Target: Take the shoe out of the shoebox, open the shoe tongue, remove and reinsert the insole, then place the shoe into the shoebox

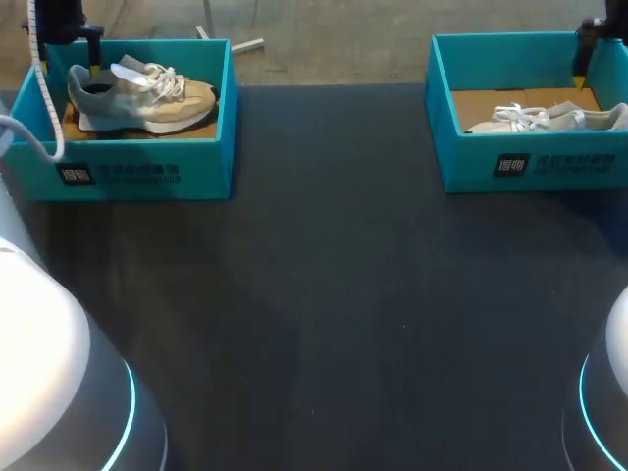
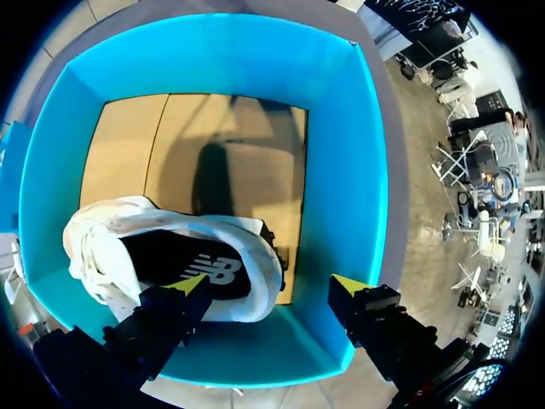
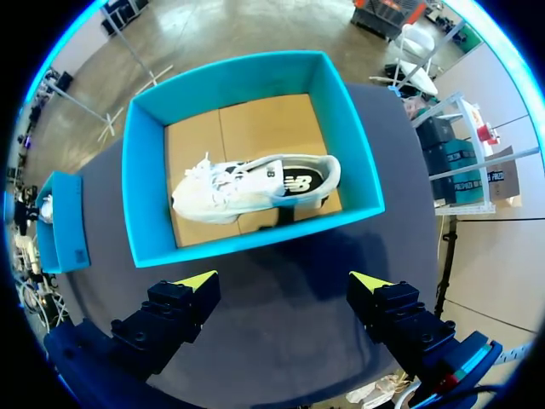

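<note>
Teal card, head view: left shoebox (image 1: 211, 147) and right shoebox (image 1: 442, 118) stand at the far corners of the table (image 1: 324, 294), with the left shoe (image 1: 147, 98) and right shoe (image 1: 549, 120) each lying inside (neither yet taken out). Left wrist view: left gripper (image 2: 271, 285) points down into its box, jaws spread, one tip over the heel, seemingly lined up to grasp it. Right wrist view: right gripper (image 3: 283, 280) stands well above, box and shoe ahead, jaws spread on nothing.

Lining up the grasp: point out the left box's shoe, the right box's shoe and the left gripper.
left box's shoe (image 1: 157, 98), head view, tan side panel.
right box's shoe (image 1: 561, 120), head view, mid upper.
left gripper (image 2: 271, 288), left wrist view, midway between yellow tips.
</note>
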You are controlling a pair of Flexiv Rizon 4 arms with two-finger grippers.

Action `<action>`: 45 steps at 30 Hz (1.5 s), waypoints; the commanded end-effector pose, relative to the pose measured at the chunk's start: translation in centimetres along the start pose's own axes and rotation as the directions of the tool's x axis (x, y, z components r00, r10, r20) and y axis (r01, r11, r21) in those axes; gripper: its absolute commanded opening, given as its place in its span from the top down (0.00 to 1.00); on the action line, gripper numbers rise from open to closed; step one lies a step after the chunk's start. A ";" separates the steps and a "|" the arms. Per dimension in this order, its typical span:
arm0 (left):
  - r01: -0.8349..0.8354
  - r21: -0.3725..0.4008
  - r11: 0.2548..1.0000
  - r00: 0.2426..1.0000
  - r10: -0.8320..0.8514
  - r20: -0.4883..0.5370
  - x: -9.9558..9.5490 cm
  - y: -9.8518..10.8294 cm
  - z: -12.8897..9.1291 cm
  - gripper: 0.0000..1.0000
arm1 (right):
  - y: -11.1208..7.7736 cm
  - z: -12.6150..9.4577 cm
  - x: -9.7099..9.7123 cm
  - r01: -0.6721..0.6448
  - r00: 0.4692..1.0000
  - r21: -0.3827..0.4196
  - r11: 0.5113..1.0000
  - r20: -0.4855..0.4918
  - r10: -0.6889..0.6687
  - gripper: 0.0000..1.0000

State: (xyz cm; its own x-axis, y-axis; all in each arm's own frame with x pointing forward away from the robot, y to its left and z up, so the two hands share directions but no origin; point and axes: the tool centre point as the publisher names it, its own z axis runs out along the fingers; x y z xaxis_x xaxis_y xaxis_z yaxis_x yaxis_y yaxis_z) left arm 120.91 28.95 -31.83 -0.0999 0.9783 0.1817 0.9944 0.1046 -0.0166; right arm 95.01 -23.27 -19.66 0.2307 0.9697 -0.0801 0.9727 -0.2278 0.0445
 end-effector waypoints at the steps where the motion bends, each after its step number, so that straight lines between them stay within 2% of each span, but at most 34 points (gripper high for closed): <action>1: -0.010 0.011 1.000 1.000 0.010 0.005 -0.1 0.8 1.1 0.09 | 0.0 0.0 0.0 -0.001 1.000 -0.001 1.000 0.000 0.001 0.00; 5: -0.016 0.020 1.000 1.000 0.016 0.013 -0.3 0.8 2.0 0.04 | 0.0 0.0 0.0 -0.001 1.000 -0.001 1.000 0.000 0.001 0.00; 10: -0.026 0.023 0.999 1.000 0.026 0.017 -0.5 0.6 2.5 0.09 | 0.0 0.0 0.0 -0.001 1.000 -0.001 1.000 0.000 0.001 0.00; 15: -0.022 0.027 0.999 0.999 0.022 0.023 -0.7 0.6 3.0 0.05 | 0.0 0.0 0.0 -0.001 1.000 -0.001 1.000 0.000 0.001 0.00; 25: -0.017 0.033 0.999 0.999 0.016 0.041 -0.8 0.7 4.2 0.18 | 0.0 0.0 0.0 -0.001 1.000 -0.001 1.000 0.000 0.001 0.00; 41: -0.012 0.048 0.999 0.999 0.009 0.051 -0.9 0.8 5.6 0.15 | 0.0 0.0 0.0 -0.001 1.000 -0.001 1.000 0.000 0.001 0.00; 45: -0.014 0.050 0.999 0.999 0.012 0.050 -0.9 0.9 5.8 0.25 | 0.0 0.0 0.0 -0.001 1.000 -0.001 1.000 0.000 0.001 0.00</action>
State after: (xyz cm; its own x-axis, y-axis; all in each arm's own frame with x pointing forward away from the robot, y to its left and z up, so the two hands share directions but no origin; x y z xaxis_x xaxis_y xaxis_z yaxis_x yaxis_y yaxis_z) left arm 120.35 28.92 -37.42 -0.0916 0.9869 0.1328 0.9947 0.0970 -0.0346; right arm 95.01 -23.27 -19.66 0.2308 0.9697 -0.0801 0.9727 -0.2278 0.0445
